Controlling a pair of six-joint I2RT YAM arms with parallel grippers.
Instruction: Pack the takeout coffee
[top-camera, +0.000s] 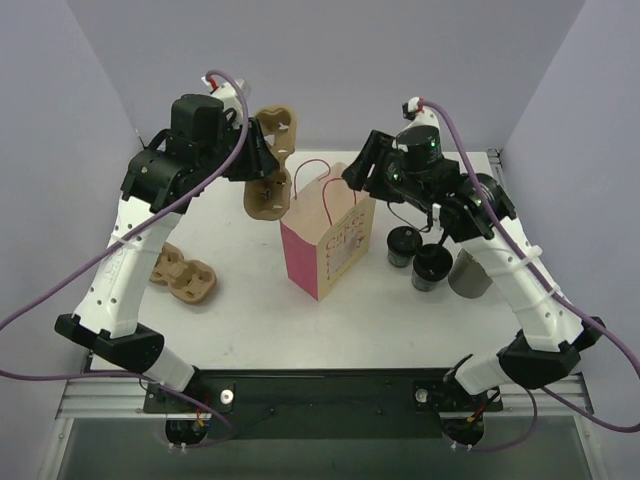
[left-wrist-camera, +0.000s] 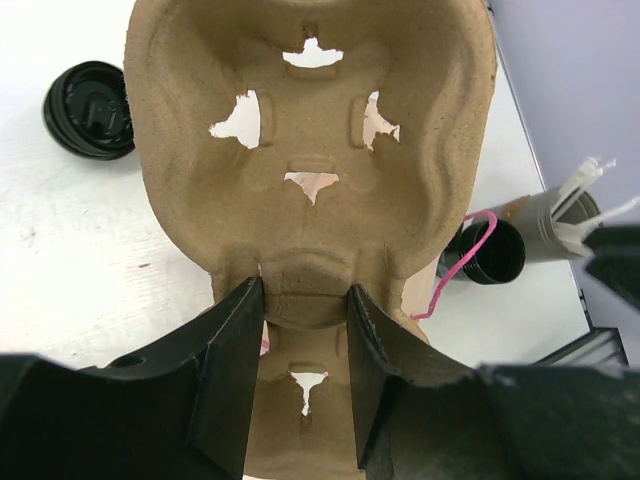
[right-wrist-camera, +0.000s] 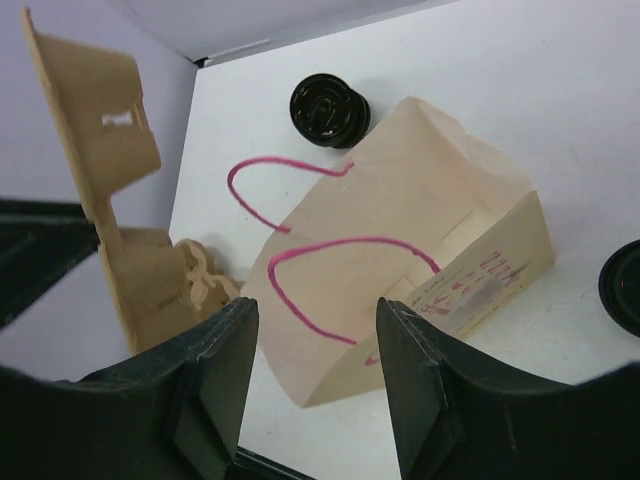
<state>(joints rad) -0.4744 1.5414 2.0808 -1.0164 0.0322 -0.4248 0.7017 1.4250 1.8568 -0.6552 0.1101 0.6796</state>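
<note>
Pink print on the paper bag (top-camera: 326, 238) side, right there, but it's too blurry to read. No other readable text.

a: left arm (top-camera: 118, 270), pose?
b: elbow high, wrist turned inward. left gripper (left-wrist-camera: 303, 300) jaws closed in, a pulp carrier (left-wrist-camera: 310, 150) ridge pinched between the two fingers.
a: right arm (top-camera: 520, 270)?
b: also raised, forearm reaching inward. right gripper (right-wrist-camera: 315, 318) jaws parted with a wide gap between the fingers, tilted downward.
</note>
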